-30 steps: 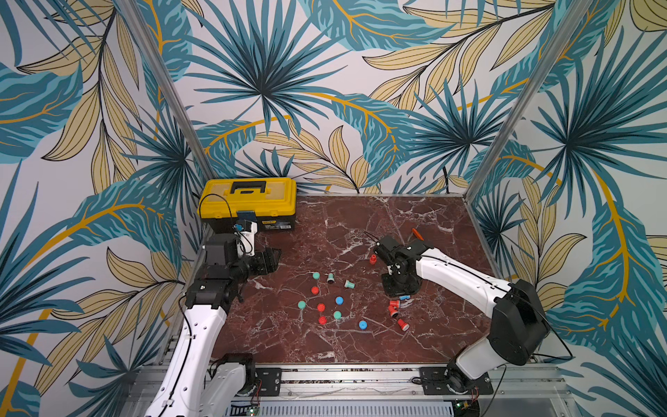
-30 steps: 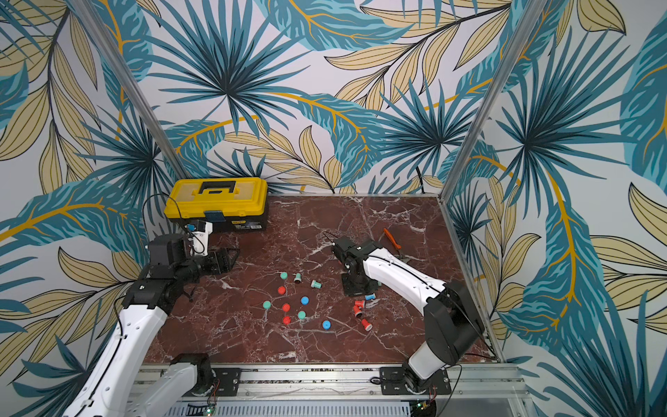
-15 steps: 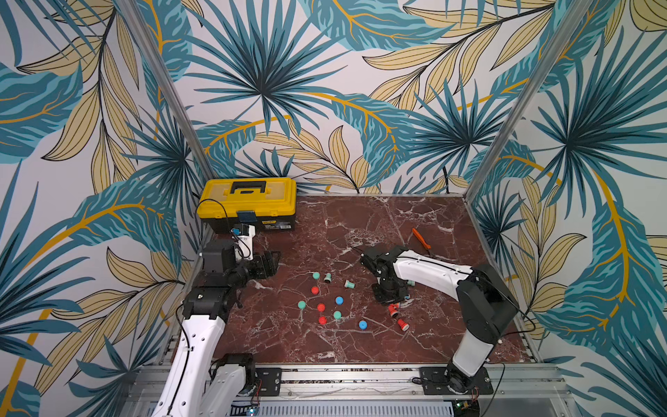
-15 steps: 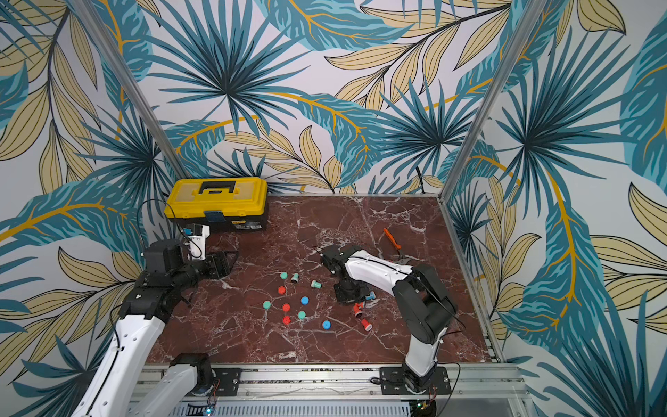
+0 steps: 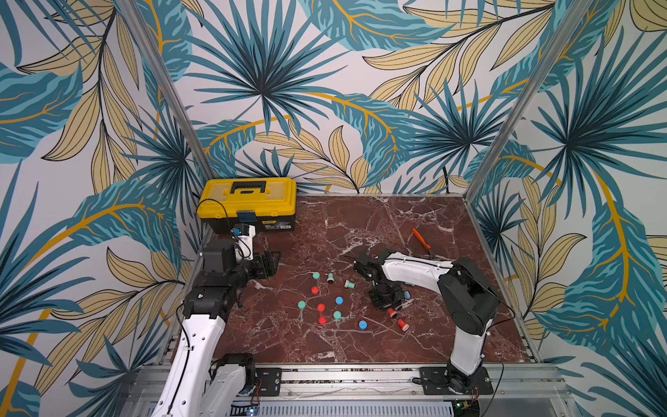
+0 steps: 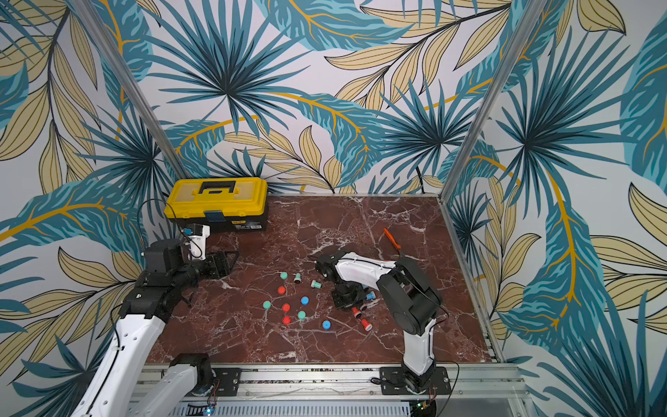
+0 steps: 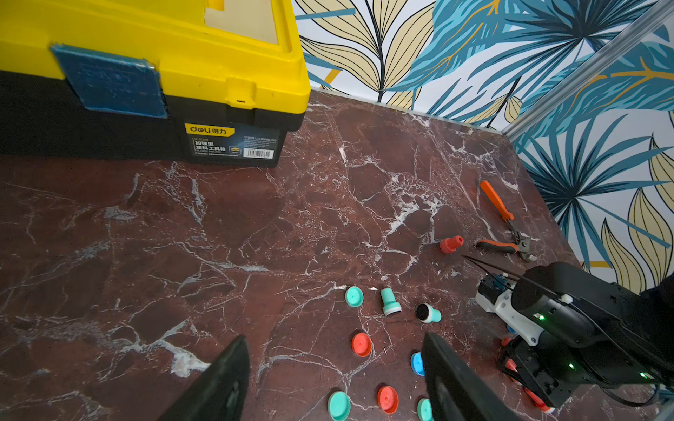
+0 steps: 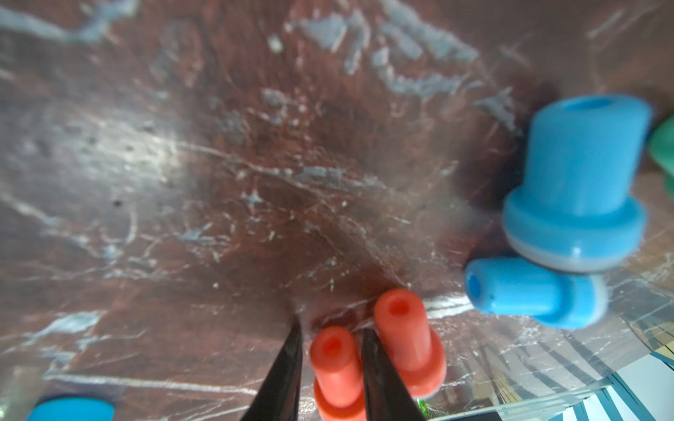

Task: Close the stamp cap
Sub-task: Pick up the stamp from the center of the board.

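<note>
Red stamp (image 8: 336, 368) loose between right fingers (image 8: 379, 382)

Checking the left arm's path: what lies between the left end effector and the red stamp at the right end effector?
Scattered caps in green, red and blue, plus two green stamps; both top views show them.

Leaf-print walls (image 5: 325, 72), seemingly marble tabletop (image 5: 361, 224)

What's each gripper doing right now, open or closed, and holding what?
The left gripper is open, holding nothing.
The right gripper is part open around a red stamp's handle, not yet holding it.
</note>
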### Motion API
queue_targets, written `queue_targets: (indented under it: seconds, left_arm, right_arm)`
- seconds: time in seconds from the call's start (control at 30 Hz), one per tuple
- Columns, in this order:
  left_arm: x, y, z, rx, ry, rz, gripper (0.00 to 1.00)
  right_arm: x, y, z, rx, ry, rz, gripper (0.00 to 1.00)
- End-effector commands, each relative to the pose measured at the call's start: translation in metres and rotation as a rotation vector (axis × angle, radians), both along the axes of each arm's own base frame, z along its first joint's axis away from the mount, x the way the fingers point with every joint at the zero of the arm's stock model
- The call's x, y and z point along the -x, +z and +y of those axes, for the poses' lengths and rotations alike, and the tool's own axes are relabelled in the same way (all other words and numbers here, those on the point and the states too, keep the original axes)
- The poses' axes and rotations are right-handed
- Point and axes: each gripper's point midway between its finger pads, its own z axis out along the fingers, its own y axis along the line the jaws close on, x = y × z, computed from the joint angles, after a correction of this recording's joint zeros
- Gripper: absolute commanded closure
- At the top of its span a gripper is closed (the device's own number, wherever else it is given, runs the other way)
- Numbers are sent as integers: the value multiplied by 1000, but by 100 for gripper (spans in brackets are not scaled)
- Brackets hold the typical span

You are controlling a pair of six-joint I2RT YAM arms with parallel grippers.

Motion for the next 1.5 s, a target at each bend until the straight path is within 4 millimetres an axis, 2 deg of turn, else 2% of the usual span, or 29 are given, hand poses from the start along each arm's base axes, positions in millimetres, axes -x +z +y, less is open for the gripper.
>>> queue_targets:
  seconds: [0.0, 0.57, 0.73, 0.87, 0.97, 1.17, 1.33, 1.47]
  left_arm:
    - [0, 8, 2, 3, 8, -30, 24]
    - [1, 10, 2, 3, 11, -37, 24]
    - [2, 10, 2, 5, 11, -38, 24]
    - [2, 9, 0, 6, 3, -36, 24]
    - [2, 11, -3, 3, -7, -39, 25]
    - [7, 20, -20, 14, -57, -61, 27]
    - [13, 40, -46, 62, -110, -119, 30]
    - [20, 61, -75, 95, -179, -222, 31]
  right_arm:
    - [8, -5, -6, 39, -2, 21, 69]
    - [17, -10, -8, 63, -29, 23, 73]
    - [14, -9, -1, 44, -37, 3, 79]
    - [6, 0, 7, -5, -56, -50, 86]
    - [-6, 18, 21, -96, -90, -133, 88]
    - [-35, 76, 61, -389, -191, -344, 92]
    - [-54, 141, 97, -704, -290, -490, 95]
    - [-63, 191, 117, -944, -364, -571, 96]
